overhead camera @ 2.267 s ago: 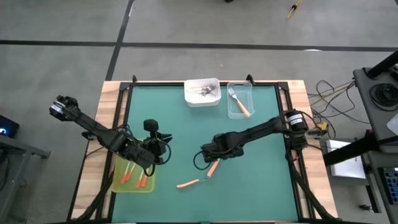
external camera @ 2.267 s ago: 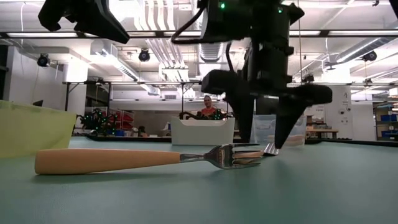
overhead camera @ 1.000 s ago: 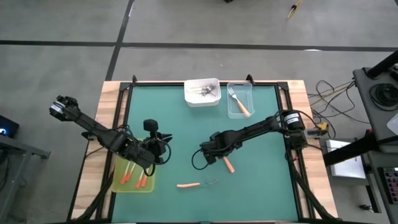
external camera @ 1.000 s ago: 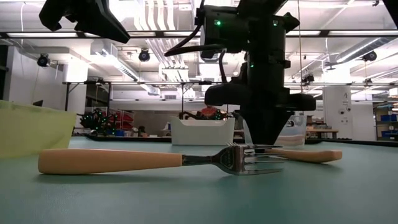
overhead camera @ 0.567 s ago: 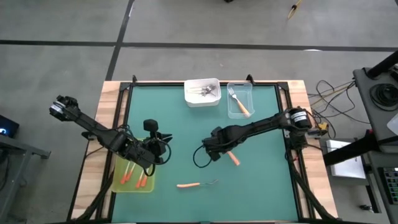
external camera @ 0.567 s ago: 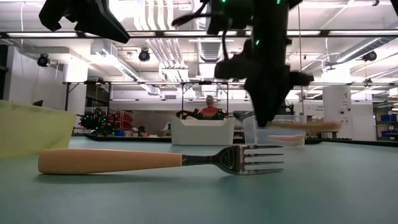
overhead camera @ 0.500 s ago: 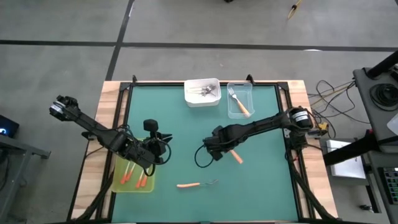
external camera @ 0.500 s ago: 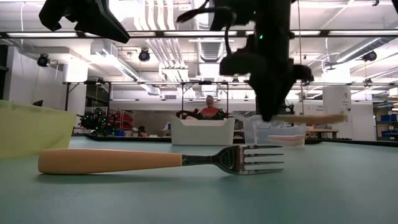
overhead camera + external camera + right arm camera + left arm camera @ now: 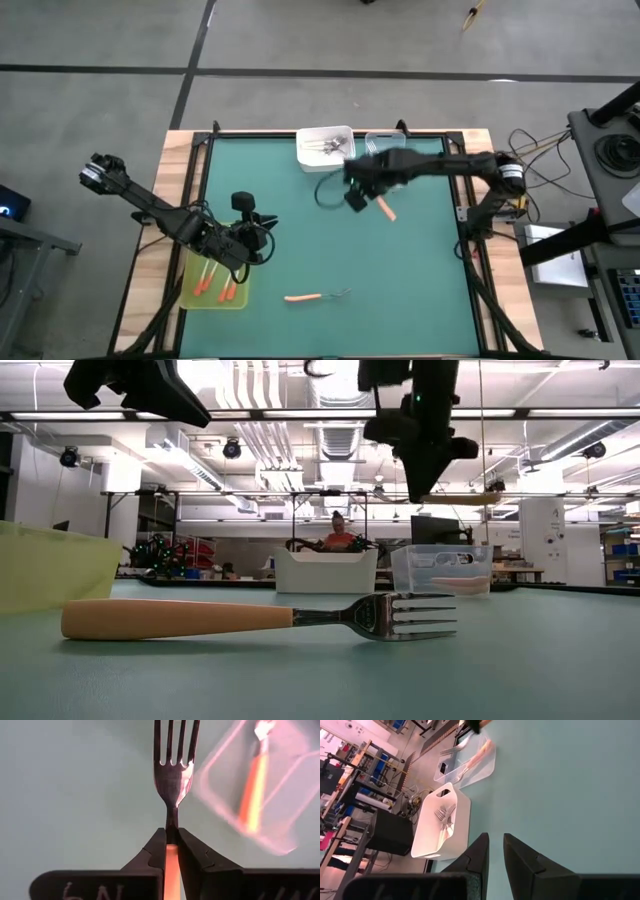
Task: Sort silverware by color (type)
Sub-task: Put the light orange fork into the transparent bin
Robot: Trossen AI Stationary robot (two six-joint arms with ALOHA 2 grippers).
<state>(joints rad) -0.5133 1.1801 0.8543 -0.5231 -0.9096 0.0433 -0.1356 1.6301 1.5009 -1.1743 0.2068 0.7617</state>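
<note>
Smooth teal matting over the table [image 9: 330, 240], framed in pale wood at its edges. Against the far edge of that table, a white plastic bin [image 9: 325, 148] with rounded corners and cut-out handles, holding a loose heap of metal forks [image 9: 444, 818] — handle colour not clear. Just beside the bin, a clear shallow tray [image 9: 441, 568], thin-walled and glossy, with one light orange fork [image 9: 476, 757] lying inside. At the table's near left corner, a translucent yellow-green tray [image 9: 212, 281] holding a few red-orange forks [image 9: 216, 286] side by side.

Above the table near the clear tray, the right gripper [image 9: 171, 842], dark and angular, clamped tight on the neck of a fork [image 9: 172, 780] — silver tines ahead of the fingertips, slim orange handle between the pads, lifted clear of the matting. Over the yellow-green tray's inner end, the left gripper [image 9: 494, 851], fingers nearly together with only a thin gap, nothing between them.

Toward the table's near edge, a lone fork [image 9: 255, 617] lying flat: matte light orange handle, four short silver tines.
</note>
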